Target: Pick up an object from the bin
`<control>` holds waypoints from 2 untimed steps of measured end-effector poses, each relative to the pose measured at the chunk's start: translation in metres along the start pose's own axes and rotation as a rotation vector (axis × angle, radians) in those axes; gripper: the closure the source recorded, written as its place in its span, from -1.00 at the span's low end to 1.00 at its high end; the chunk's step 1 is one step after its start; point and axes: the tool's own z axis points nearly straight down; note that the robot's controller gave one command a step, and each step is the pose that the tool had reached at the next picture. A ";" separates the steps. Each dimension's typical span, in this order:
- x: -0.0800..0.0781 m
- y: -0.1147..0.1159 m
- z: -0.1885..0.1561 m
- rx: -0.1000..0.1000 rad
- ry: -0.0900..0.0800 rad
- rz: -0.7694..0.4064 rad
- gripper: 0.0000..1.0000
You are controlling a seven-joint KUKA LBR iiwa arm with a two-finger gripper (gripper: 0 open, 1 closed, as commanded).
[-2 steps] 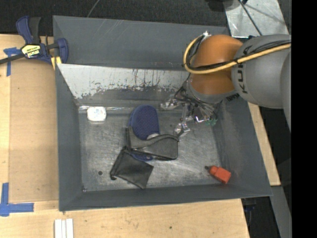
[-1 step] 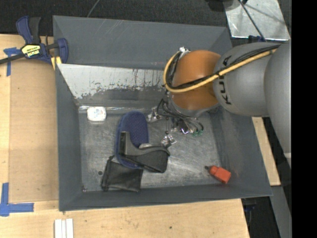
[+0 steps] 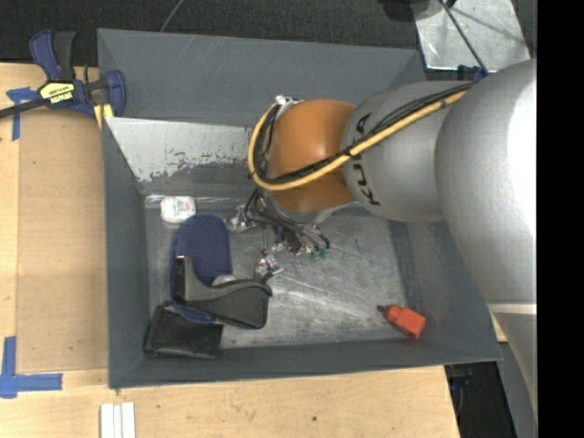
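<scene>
Silver-grey rounded arm, black KUKA lettering; orange wrist cover; yellow and black cables round it

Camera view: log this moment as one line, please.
gripper over middle of grey metal bin | nearest: dark blue oval pad, view-left of it | small orange block near lower-right corner

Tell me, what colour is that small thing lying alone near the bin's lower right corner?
The small thing is orange-red; the camera view shows it best.

Moderate light, glare on the bin wall — sheen on the silver arm, soft shadows
</scene>
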 end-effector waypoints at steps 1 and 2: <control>-0.059 0.102 0.002 0.000 0.005 -0.239 -1.00; -0.049 0.124 -0.125 -0.007 -0.001 -0.639 -1.00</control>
